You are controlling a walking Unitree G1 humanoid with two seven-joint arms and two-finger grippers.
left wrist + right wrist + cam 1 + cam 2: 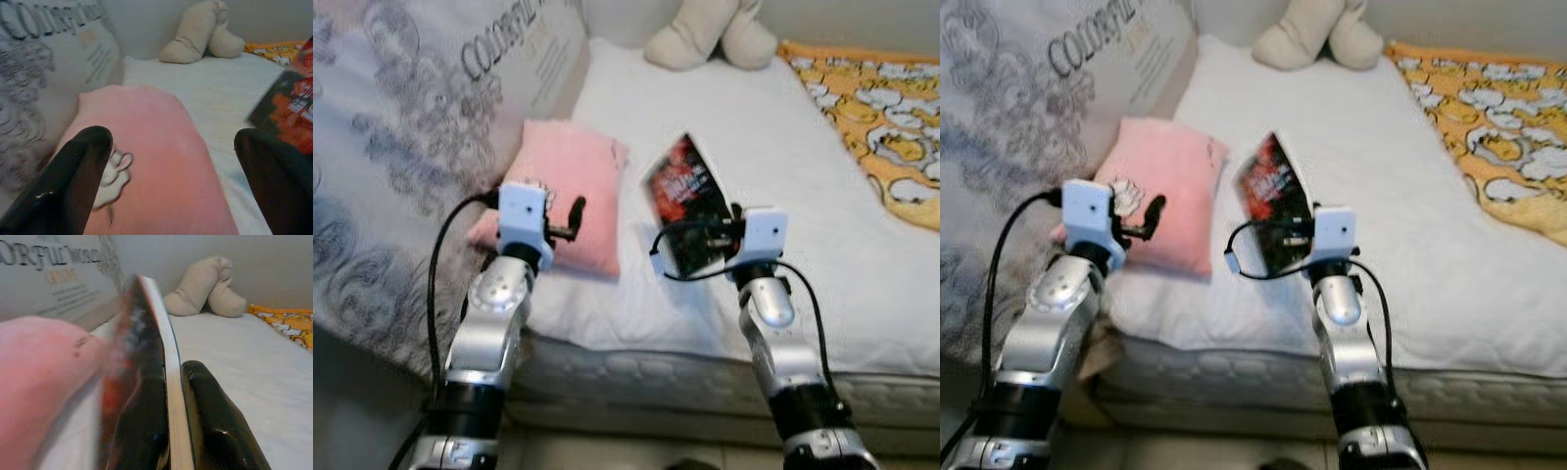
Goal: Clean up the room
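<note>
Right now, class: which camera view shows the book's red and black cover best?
The left eye view: the book faces it, held by the right gripper. The right eye view matches it. The right wrist view shows its page edge; the left wrist view, one corner.

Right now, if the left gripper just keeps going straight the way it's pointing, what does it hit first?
Most likely the pink pillow: the open left gripper points over it, low and close. Depth is unclear, so it might skim above.

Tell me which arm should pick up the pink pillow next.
Left. The left gripper hangs open right over the pink pillow, fingers either side of it in the left wrist view. The right gripper is shut on the book, so it is not free.
</note>
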